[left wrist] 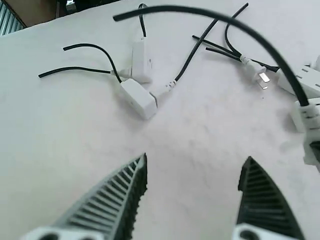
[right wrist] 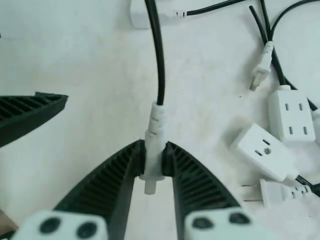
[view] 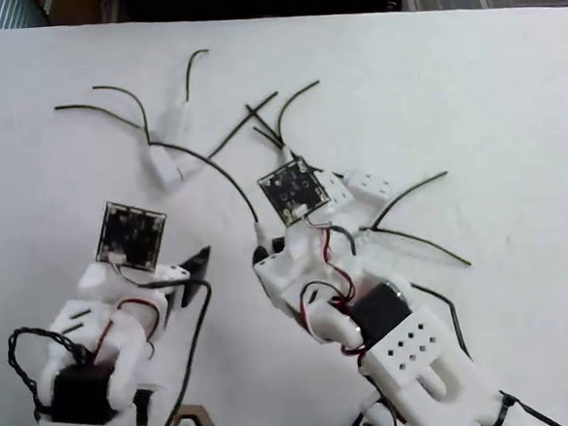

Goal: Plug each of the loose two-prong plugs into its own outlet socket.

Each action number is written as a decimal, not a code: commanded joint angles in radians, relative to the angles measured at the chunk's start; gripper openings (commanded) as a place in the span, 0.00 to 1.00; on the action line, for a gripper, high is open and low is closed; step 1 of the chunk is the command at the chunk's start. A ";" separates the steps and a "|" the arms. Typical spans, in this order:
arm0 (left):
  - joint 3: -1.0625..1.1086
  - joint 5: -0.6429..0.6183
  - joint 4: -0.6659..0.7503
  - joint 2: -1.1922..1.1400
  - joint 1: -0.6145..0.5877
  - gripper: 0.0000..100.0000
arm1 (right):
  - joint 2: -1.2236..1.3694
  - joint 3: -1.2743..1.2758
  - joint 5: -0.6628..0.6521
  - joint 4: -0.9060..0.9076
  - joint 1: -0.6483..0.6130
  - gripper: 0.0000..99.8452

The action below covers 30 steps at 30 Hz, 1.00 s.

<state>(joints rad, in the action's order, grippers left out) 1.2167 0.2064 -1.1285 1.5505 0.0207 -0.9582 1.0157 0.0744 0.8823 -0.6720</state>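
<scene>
The plug [right wrist: 156, 122] is being squeezed by the right claw [right wrist: 154, 148], but its stiff cord [right wrist: 159, 60] may be twisting it loose.

On table [view: 489, 82]: plug [right wrist: 155, 120] in right pincer [right wrist: 154, 147], between left pincer [left wrist: 196, 160] and two adjoining outlet sockets [right wrist: 291, 114].

Bare bench [left wrist: 200, 125] is found between and ahead of the spread fingers [left wrist: 122, 192] of the left gripper [left wrist: 196, 157]; passage is possible there. It is crossed overhead by the black cord [left wrist: 240, 27] of the clamped plug [right wrist: 156, 120] in the right gripper [right wrist: 154, 147]. Farther on, two white outlet sockets [left wrist: 137, 97] are lying. Beside the right gripper, room is narrowed by a cluster of sockets [right wrist: 290, 112] and a loose plug [right wrist: 260, 70].
</scene>
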 commanded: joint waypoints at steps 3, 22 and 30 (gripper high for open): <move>0.092 -0.014 0.130 0.039 0.016 0.29 | -0.027 0.011 0.017 -0.045 -0.022 0.02; 0.141 -0.014 0.293 0.041 0.166 0.29 | -0.027 0.015 0.069 -0.039 -0.163 0.02; 0.146 -0.009 0.299 0.041 0.071 0.29 | -0.050 0.015 0.064 -0.038 -0.159 0.02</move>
<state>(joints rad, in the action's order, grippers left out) 1.3686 0.2018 -0.8554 1.5796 0.1327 -0.9628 1.0357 0.1419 0.8577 -0.8101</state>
